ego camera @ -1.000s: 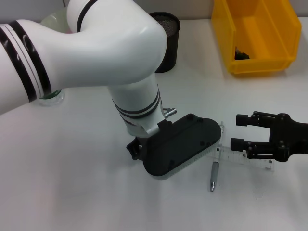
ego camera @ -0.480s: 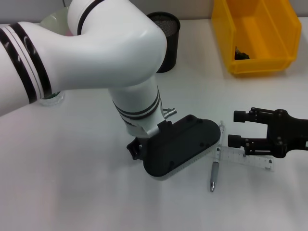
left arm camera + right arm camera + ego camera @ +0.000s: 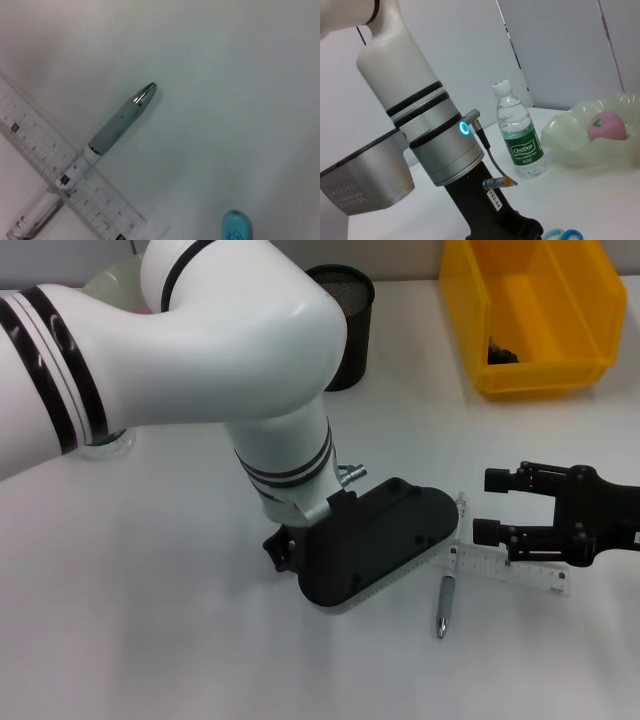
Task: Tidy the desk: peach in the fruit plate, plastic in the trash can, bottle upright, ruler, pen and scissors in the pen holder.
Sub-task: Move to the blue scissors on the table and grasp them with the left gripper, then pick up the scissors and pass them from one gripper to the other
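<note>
1. Hovering open-jawed, the right gripper (image 3: 488, 507) sits well above the ruler (image 3: 508, 570) on the desk (image 3: 150, 640).
2. Pen (image 3: 446, 592) crosses the ruler beside those jaws.
3. Left gripper (image 3: 375, 540): jaws hidden, state unknown.

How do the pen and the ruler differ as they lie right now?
The pen is round and opaque, grey grip with a metal tip; the ruler is flat, clear and marked with a scale. The pen points toward the robot, while the ruler runs crosswise under the open right gripper. The ruler lies over the pen where they cross. Both lie flat on the desk, neither gripped.
</note>
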You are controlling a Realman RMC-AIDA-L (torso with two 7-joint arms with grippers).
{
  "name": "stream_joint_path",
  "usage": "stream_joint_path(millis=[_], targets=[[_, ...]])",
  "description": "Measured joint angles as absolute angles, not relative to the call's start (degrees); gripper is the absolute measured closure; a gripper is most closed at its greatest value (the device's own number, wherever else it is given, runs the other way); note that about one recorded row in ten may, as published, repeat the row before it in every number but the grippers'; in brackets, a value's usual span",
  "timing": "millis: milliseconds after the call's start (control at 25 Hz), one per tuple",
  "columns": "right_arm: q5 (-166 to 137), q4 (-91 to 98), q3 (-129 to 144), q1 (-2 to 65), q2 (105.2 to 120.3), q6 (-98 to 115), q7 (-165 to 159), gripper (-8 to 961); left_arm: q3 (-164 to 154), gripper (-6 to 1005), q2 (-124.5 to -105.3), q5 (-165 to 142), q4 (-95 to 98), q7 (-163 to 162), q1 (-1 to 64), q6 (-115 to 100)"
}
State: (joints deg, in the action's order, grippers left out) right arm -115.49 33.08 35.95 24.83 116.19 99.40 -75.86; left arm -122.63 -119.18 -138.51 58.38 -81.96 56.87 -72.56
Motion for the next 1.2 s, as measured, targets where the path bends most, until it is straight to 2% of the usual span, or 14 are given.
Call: stream_joint_path(millis=[240,440,960,1200], targets=[[-115.5,33.2,35.9,24.9,116.19,99.5,-75.8,171,-122.8,712,-119.18,-138.5,58.4,-82.0,56.8,-72.7],[-115.5,33.2,35.9,25.0,116.19,99.5,-75.8,171,-123.5,789,-119.17,-138.5,58.4,-82.2,56.8,-72.6],[-115.5,33.2,35.9,25.0,115.78,99.5,-75.9,172,-120.6,779,-119.18,-138.8,59.7,-84.1,56.3,-73.9],[-115.5,33.3,35.9,25.0,115.59,99.6,-75.9,172,-110.3,774,-119.18,-137.0,62.4,-84.2,53.9,-76.9]])
